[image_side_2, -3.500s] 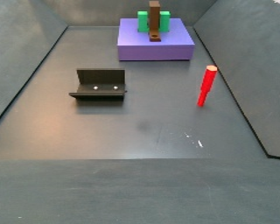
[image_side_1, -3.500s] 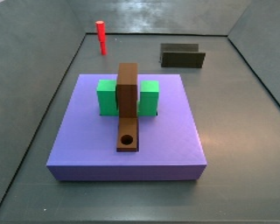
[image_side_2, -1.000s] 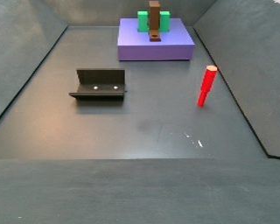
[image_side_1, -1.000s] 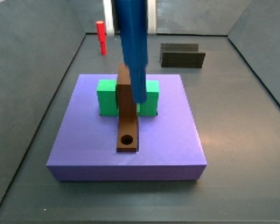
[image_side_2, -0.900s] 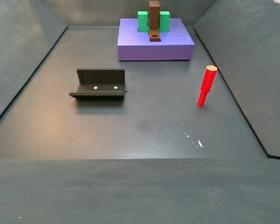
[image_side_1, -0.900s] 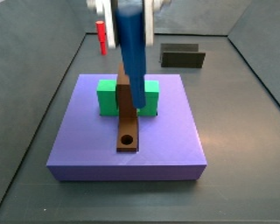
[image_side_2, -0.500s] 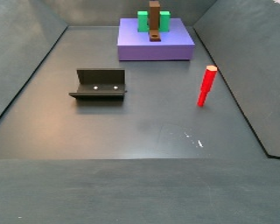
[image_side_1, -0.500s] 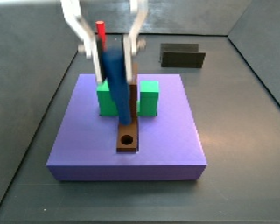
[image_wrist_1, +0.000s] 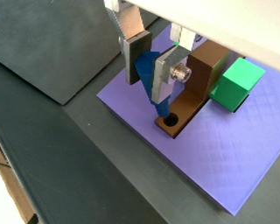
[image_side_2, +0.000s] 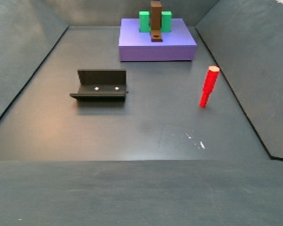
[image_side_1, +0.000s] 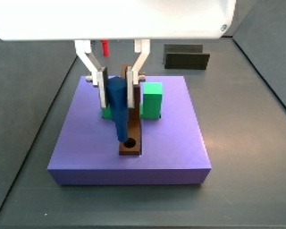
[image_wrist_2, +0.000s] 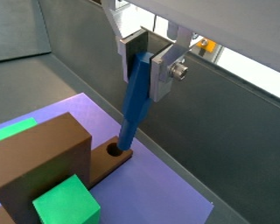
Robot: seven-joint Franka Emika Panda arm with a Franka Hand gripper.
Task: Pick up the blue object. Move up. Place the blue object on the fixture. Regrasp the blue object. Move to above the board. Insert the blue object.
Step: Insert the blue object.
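Observation:
My gripper (image_side_1: 119,85) hangs over the purple slab, shut on the blue object (image_side_1: 118,112). The stick stands slightly tilted, its lower tip beside the round hole (image_side_1: 129,142) in the near end of the board (image_side_1: 136,125). Both wrist views show the blue object (image_wrist_1: 150,83) (image_wrist_2: 134,101) clamped at its upper end between the silver fingers (image_wrist_1: 168,74) (image_wrist_2: 166,66), its tip beside the hole (image_wrist_1: 168,120) (image_wrist_2: 116,150). The fixture (image_side_1: 186,57) (image_side_2: 100,85) stands on the floor, apart from the slab. In a side view the board (image_side_2: 158,22) shows without the gripper.
The purple slab (image_side_1: 133,165) (image_side_2: 157,46) carries the board and green blocks (image_side_1: 152,98) (image_wrist_1: 234,83). A red peg (image_side_1: 105,45) (image_side_2: 208,86) stands upright on the dark floor. Grey walls enclose the floor on all sides.
The gripper has come down with the blue object along the board toward its near end. The stick's tip has dropped from above the board to beside the hole.

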